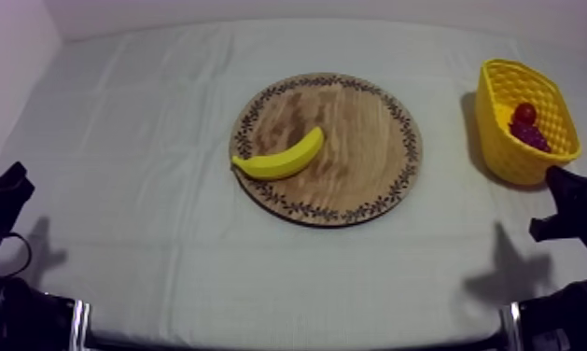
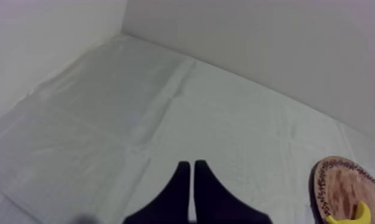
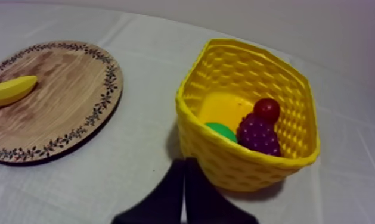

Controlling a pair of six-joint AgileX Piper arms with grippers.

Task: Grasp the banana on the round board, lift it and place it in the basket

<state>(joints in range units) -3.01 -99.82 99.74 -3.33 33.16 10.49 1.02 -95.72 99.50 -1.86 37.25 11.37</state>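
Observation:
The yellow banana (image 1: 282,159) lies on the left half of the round wooden board (image 1: 371,154) in the middle of the table. The yellow basket (image 1: 498,131) stands at the right side and holds grapes (image 1: 530,136) and a small red fruit (image 1: 524,113). My left gripper (image 2: 192,168) is shut on nothing over bare cloth, with the board (image 2: 344,184) and the banana's tip (image 2: 352,215) off to one side. My right gripper (image 3: 185,165) is shut too, just before the basket (image 3: 216,152), which also holds a green fruit (image 3: 222,131). Both arms are at the table's sides.
Cloth lies bare left of the board and along the front edge. A wall borders the table at the back and left. Between board (image 3: 64,89) and basket runs a strip of free cloth.

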